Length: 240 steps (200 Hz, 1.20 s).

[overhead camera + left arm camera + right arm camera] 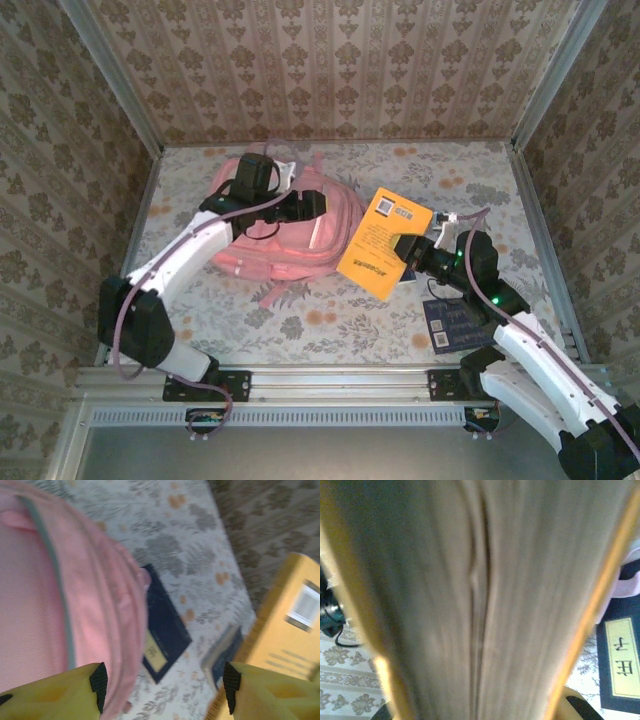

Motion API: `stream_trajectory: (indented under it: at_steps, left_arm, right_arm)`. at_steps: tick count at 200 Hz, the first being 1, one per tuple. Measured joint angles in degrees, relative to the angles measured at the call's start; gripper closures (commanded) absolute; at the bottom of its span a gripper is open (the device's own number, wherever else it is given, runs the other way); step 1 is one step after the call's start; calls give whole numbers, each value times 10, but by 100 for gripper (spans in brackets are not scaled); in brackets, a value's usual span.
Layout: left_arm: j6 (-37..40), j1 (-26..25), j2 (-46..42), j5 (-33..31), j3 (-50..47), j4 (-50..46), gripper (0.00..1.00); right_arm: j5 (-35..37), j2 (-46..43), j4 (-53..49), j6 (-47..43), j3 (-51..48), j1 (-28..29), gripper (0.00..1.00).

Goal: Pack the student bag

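Note:
The pink student bag [275, 240] lies at the back left of the table, its top toward the yellow book. My left gripper [312, 203] hovers over the bag's right side. In the left wrist view it [165, 690] stands open, with nothing between the fingers and the bag's pink edge [100, 605] beside the left finger [98, 686]. My right gripper [425, 250] is shut on a thick yellow book [382, 243], held tilted next to the bag. The book's page edge [480, 600] sits close in front of the right wrist camera.
A dark blue book with a pale label [165, 630] lies flat by the bag's edge and appears again [620, 665] beside the yellow book. Another dark blue book [452, 322] rests near the right arm. Patterned walls enclose the floral table [300, 320].

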Motion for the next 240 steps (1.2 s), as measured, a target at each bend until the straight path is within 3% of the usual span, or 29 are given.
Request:
stream_trajectory:
  at_steps: [90,139,215,240]
  left_arm:
    - [34,1,200,-70,158,-83,41]
    - [35,-1,226,-67,160,-90,56]
    - [34,-8,250,-63,160,-88,65]
    - [33,-9,261,-64,160,-88,81]
  right_arm:
    - [-4,34,-15,-16,0,-63,100]
    - [-20,52,-14,-17,0,-89,100]
    - [-39,64,-10,-17,0,-114,100]
    - [-45,67,-10,-17,0,-118,100]
